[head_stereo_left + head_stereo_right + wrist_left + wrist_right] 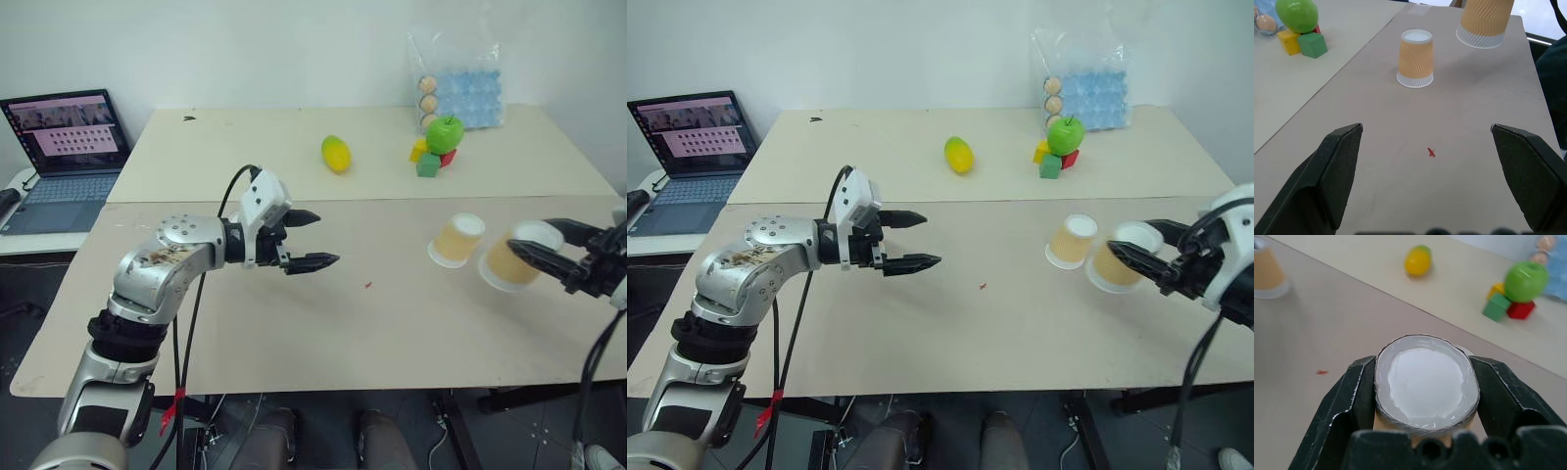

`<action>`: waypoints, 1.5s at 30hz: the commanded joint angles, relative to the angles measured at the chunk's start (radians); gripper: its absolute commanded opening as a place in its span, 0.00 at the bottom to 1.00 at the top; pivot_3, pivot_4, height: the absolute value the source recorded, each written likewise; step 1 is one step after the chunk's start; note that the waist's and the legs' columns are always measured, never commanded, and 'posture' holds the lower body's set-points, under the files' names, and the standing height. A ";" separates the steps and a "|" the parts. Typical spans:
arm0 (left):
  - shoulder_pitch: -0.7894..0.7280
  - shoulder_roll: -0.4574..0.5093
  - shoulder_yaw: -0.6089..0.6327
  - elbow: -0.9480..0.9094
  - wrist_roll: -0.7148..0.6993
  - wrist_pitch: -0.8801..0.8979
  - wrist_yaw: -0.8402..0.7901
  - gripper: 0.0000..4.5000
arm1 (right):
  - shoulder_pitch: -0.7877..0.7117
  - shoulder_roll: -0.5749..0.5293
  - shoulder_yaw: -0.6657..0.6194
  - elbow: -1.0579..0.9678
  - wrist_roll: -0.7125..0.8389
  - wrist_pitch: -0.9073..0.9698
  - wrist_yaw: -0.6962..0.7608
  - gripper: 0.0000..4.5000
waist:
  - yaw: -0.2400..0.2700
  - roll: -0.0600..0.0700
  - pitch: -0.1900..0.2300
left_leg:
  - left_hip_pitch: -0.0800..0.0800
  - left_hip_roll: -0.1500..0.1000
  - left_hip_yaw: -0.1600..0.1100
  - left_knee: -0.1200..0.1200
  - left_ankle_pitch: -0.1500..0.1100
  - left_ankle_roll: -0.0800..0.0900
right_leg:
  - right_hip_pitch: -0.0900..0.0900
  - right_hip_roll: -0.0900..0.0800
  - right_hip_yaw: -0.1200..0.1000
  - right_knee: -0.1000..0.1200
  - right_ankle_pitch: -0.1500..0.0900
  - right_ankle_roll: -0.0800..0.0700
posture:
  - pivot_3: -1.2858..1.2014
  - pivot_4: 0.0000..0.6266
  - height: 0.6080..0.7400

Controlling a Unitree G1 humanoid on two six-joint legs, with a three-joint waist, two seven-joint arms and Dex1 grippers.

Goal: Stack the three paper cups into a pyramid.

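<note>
Gripping one paper cup (511,260) by its sides, the right gripper (546,247) is holding it tilted above the near table (323,333), fingers clamped against the squeezed wall, white base facing the wrist. Just beside it, another cup (457,239) is standing upside down on the table, apart from the held one. The left gripper (315,240) is hanging with its jaws wide and nothing between them, well apart from these two cups. Farther back, a mango (335,154), a green apple (445,133) and coloured blocks (427,160) are sitting untouched. Judging by this, the pyramid is barely begun: nothing is stacked, and I am seeing three cups.
</note>
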State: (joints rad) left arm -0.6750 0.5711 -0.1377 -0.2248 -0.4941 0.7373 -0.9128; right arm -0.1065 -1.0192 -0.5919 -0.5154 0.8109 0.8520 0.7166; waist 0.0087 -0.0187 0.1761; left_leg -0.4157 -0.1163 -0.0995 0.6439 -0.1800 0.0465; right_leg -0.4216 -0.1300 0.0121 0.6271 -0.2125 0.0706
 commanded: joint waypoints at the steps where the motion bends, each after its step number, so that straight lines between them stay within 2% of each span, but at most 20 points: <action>1: -0.027 0.002 0.017 -0.021 0.003 -0.022 0.000 1.00 | -0.060 0.001 0.081 -0.079 0.084 0.055 -0.028 0.58 | 0.003 -0.001 0.000 | 0.000 0.000 0.000 0.000 0.000 0.000 | 0.000 0.000 0.000 0.000 0.000 0.000 | 0.52 0.24 1.00; 5: -0.032 -0.007 0.016 -0.027 0.002 -0.017 0.010 1.00 | -0.131 0.079 0.255 -0.048 0.013 0.013 -0.080 0.58 | 0.003 -0.004 0.001 | -0.001 0.000 0.000 0.000 0.000 0.000 | 0.000 0.000 -0.001 -0.002 0.001 0.000 | 0.52 0.24 1.00; 9: -0.029 0.007 0.033 -0.044 -0.010 0.001 0.014 1.00 | -0.221 0.161 0.519 0.067 -0.193 -0.088 -0.083 0.58 | 0.002 -0.004 0.001 | -0.002 0.000 0.000 0.000 0.000 0.000 | -0.002 0.000 -0.001 -0.002 0.001 0.000 | 0.52 0.24 1.00; 16: -0.015 0.022 0.051 -0.072 -0.014 0.020 0.047 1.00 | -0.354 0.302 0.692 0.311 -0.365 -0.245 -0.027 0.58 | -0.003 -0.004 0.002 | -0.002 -0.001 0.001 0.000 0.000 0.001 | -0.003 0.002 0.000 -0.001 0.005 -0.006 | 0.52 0.24 1.00; 28: 0.031 0.038 0.072 -0.120 -0.027 0.047 0.095 1.00 | -0.563 0.470 0.750 0.600 -0.492 -0.391 0.078 0.58 | -0.020 -0.003 0.002 | 0.000 -0.001 0.000 0.000 0.001 0.000 | -0.002 0.004 0.000 0.000 0.007 -0.009 | 0.52 0.24 1.00; 33: 0.031 0.037 0.070 -0.119 -0.026 0.044 0.100 1.00 | -0.587 0.537 0.754 0.585 -0.497 -0.370 0.084 0.58 | -0.023 -0.003 0.002 | 0.000 0.000 0.000 0.000 0.001 0.000 | -0.003 0.005 0.001 0.001 0.008 -0.010 | 0.52 0.24 1.00; 41: 0.023 0.030 0.055 -0.105 -0.018 0.033 0.096 1.00 | -0.555 0.570 0.745 0.540 -0.496 -0.340 0.064 0.58 | -0.023 -0.003 0.002 | 0.000 -0.001 0.000 0.000 0.001 -0.001 | -0.004 0.005 0.001 0.001 0.008 -0.010 | 0.52 0.24 1.00; 42: 0.022 0.029 0.053 -0.103 -0.017 0.031 0.095 1.00 | -0.551 0.573 0.742 0.538 -0.494 -0.337 0.061 0.80 | -0.023 -0.003 0.002 | 0.000 -0.001 0.000 0.000 0.001 -0.001 | -0.003 0.005 0.001 0.001 0.008 -0.010 | 0.52 0.24 1.00; 43: 0.020 0.028 0.051 -0.101 -0.016 0.029 0.094 1.00 | -0.548 0.575 0.741 0.536 -0.493 -0.336 0.059 0.83 | -0.023 -0.003 0.002 | 0.000 -0.001 0.000 0.000 0.001 -0.001 | -0.003 0.005 0.001 0.001 0.008 -0.010 | 0.52 0.24 1.00; 45: 0.017 0.025 0.048 -0.098 -0.014 0.027 0.093 1.00 | -0.544 0.577 0.740 0.535 -0.500 -0.339 0.052 0.99 | -0.023 -0.003 0.002 | 0.000 -0.001 0.000 0.000 0.001 -0.001 | -0.004 0.005 0.001 0.001 0.008 -0.010 | 0.52 0.24 1.00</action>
State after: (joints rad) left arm -0.6413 0.5970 -0.0976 -0.3097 -0.5102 0.7840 -0.8170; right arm -0.6469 -0.4433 0.1780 0.0622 0.3127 0.5141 0.7798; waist -0.0144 -0.0219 0.1778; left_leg -0.4156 -0.1168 -0.0991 0.6440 -0.1793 0.0459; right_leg -0.4252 -0.1251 0.0129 0.6287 -0.2045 0.0605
